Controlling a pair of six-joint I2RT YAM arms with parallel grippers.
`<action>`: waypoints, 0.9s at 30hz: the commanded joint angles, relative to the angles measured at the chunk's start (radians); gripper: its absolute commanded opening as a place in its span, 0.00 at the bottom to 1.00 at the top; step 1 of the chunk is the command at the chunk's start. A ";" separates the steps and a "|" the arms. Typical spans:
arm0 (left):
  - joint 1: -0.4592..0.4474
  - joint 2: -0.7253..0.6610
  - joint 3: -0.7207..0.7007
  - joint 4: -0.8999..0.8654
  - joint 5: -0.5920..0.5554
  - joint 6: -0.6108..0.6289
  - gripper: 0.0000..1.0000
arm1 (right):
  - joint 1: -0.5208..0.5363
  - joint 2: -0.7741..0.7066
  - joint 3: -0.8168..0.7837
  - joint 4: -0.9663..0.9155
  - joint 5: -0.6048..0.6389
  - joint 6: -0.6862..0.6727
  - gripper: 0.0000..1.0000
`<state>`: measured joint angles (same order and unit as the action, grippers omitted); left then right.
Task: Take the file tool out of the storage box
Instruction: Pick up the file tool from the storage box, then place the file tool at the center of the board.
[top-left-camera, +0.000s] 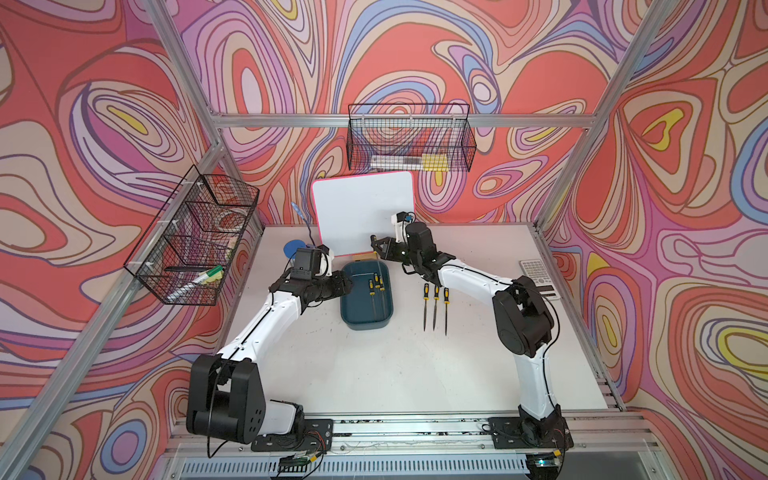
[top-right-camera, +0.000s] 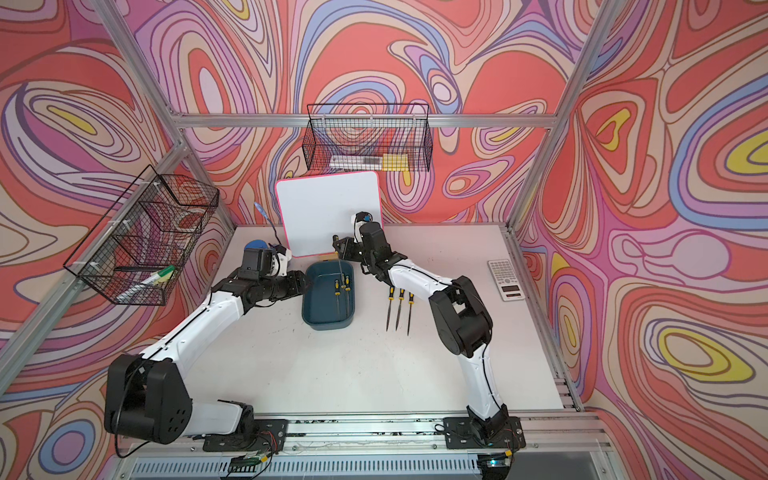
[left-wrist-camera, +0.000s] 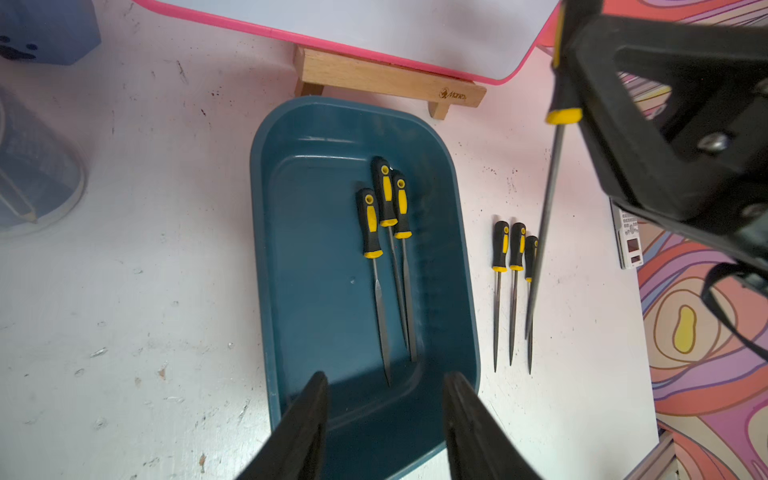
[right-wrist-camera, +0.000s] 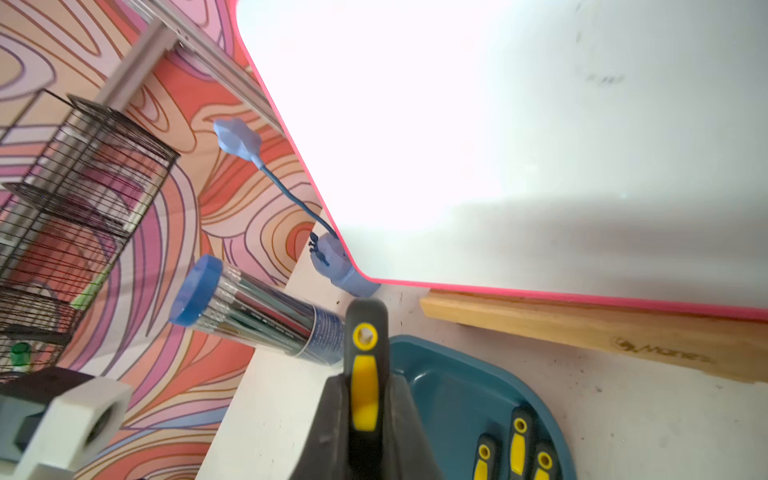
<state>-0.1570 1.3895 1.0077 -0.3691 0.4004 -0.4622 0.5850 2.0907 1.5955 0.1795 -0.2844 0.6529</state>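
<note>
R gripper (right-wrist-camera: 365, 399) clamped on file (right-wrist-camera: 365, 365) by its handle, held up over box (left-wrist-camera: 259, 216) far end, tip hanging down. L gripper (left-wrist-camera: 386, 376) jaws apart, empty, at box's left rim, prob. not touching. 3 files (left-wrist-camera: 386, 199) lie in box; 3 other files (left-wrist-camera: 515, 249) on table (top-left-camera: 374, 374) just right of it.

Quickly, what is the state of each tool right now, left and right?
Left tool: open, holding nothing.
Right tool: closed on a slim metal file with black-and-yellow handle.
</note>
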 joint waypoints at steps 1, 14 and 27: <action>-0.008 0.018 0.034 0.016 0.039 -0.003 0.50 | -0.002 -0.064 -0.114 0.044 0.024 0.008 0.03; -0.311 0.259 0.163 0.125 0.198 -0.061 0.51 | -0.123 -0.440 -0.485 -0.446 0.454 -0.206 0.00; -0.525 0.471 0.354 0.136 0.114 -0.142 0.52 | -0.213 -0.394 -0.645 -0.431 0.448 -0.220 0.00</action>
<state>-0.6762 1.8286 1.3441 -0.2390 0.5297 -0.5888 0.3847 1.6749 0.9676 -0.2680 0.1471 0.4450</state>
